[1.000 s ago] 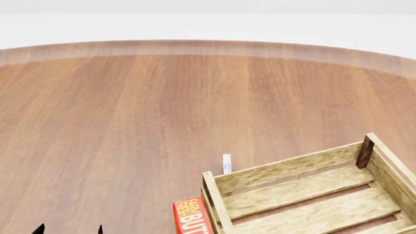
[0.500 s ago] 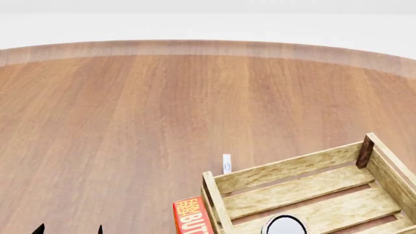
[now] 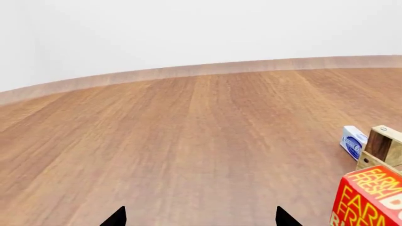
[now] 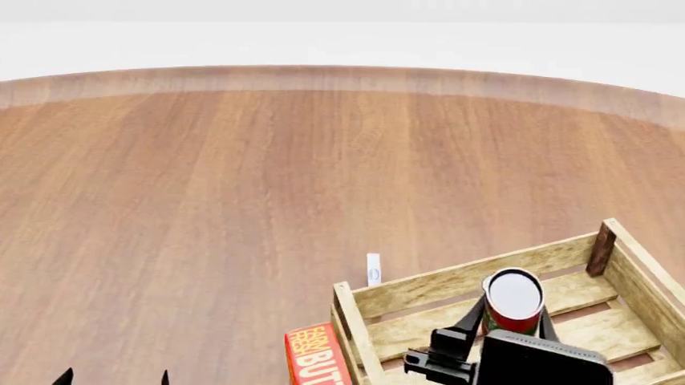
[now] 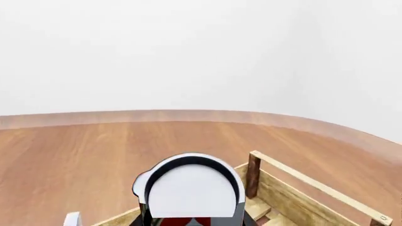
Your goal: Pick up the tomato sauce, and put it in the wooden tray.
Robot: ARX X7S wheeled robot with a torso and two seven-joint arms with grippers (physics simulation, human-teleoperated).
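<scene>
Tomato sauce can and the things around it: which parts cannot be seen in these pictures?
- Tomato sauce: label mostly hidden by the right gripper in the head view; cut off by the edge in the right wrist view.
- Wooden tray: near side cut off in the head view.
- Butter box: cut off in both views.
- Left gripper: only fingertips show.

Right gripper (image 4: 512, 314) holding tomato sauce (image 4: 514, 301) above wooden tray (image 4: 460, 282)

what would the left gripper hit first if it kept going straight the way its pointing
Probably nothing nearby: ahead of the left gripper lies bare table out to its far edge. The red butter box and wooden tray sit off to one side, though depth is uncertain.
</scene>
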